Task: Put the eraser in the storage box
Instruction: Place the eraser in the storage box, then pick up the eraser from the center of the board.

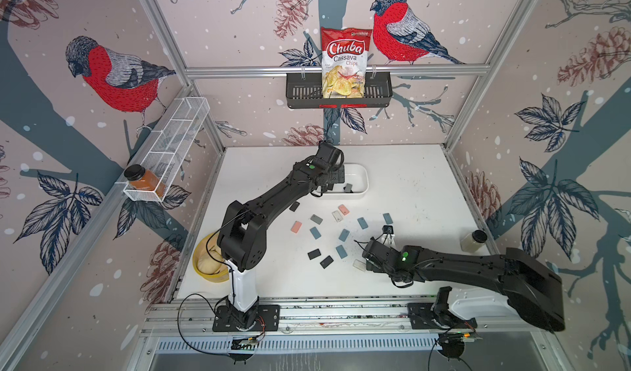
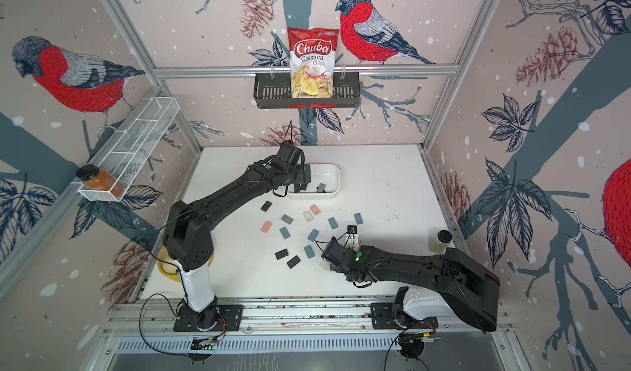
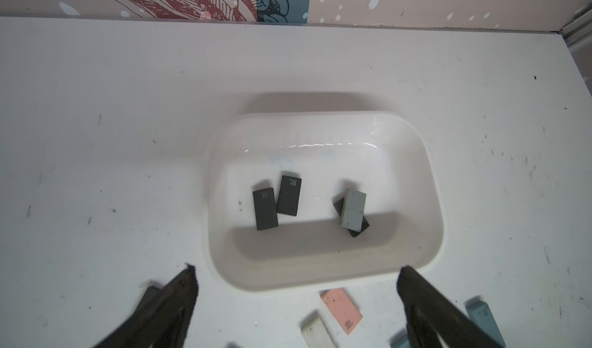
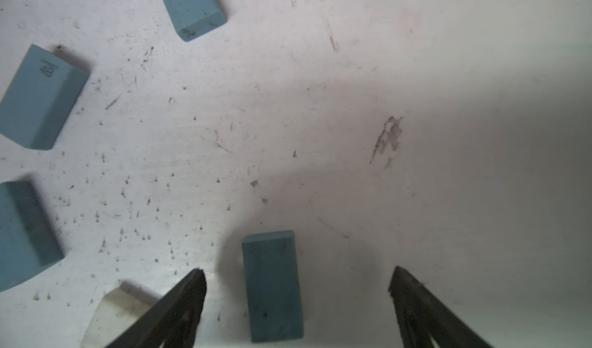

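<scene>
Right wrist view: right hand [image 4: 298, 269], open and empty, straddles the blue eraser [image 4: 272, 285]; closing direction crosses its short axis

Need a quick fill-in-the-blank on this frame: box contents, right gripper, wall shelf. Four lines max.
1. The storage box holds ___ erasers.
2. In it, the grey eraser lies on a ___ eraser.
3. The eraser between the open right gripper's fingers is ___.
4. The Chuba chips bag stands in the black slotted ___.

Missing words: four; black; blue; basket.
</scene>
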`<action>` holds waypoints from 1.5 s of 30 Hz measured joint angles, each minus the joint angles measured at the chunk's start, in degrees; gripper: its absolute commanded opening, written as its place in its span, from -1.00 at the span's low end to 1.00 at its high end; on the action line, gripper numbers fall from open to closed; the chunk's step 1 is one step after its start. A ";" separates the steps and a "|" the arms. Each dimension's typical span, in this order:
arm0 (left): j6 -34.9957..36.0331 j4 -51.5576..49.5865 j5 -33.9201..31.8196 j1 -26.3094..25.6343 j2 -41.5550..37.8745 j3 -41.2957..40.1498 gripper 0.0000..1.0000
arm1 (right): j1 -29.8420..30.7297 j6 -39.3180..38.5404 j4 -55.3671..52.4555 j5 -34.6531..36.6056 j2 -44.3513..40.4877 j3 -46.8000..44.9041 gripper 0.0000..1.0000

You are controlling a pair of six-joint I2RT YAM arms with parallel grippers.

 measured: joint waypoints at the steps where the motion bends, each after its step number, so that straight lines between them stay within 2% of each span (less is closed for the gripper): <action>1: -0.74 0.11 0.07 -0.20 -1.40 -1.31 0.95 | 0.00 0.00 0.07 -0.02 0.17 0.00 0.77; 10: -5.42 0.00 -0.68 -2.97 -13.27 -12.48 0.95 | 0.22 0.00 0.92 -0.22 1.29 -0.15 0.56; 19: -9.62 0.33 -1.29 -3.85 -22.80 -22.82 0.95 | 0.66 0.00 1.75 0.02 2.60 -0.02 0.26; 25: -11.61 1.38 -1.29 -3.91 -25.62 -26.60 0.95 | 0.72 -0.02 2.21 0.04 3.10 0.26 0.07; 45: -15.78 2.36 -0.90 -4.96 -30.42 -37.00 0.95 | 0.83 -0.28 2.32 -0.26 3.78 0.92 -0.30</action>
